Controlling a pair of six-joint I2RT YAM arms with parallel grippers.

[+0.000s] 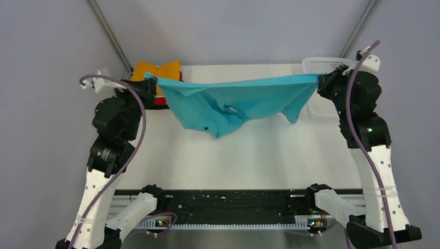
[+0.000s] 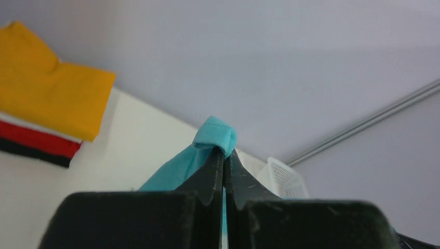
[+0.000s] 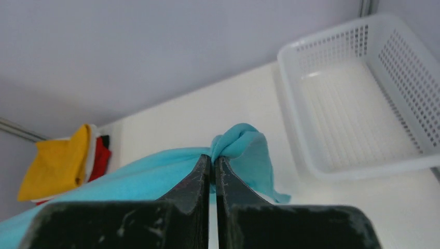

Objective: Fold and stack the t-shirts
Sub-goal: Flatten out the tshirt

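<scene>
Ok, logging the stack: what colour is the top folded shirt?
Top shirt is orange; left wrist view.

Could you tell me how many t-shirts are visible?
5: turquoise t-shirt held between left gripper and right gripper; orange, white, red, black ones stacked far left; more possibly hidden.

A turquoise t-shirt (image 1: 233,104) is held stretched in the air above the bench (image 1: 249,161). One end is pinched by the left hand (image 1: 149,86) and the other by the right hand (image 1: 324,81). Its top edge is pulled nearly straight, while the rest hangs down crumpled. A folded orange t-shirt (image 1: 155,69) is seen at the far left corner, and a white basket (image 1: 326,64) at the far right.
</scene>
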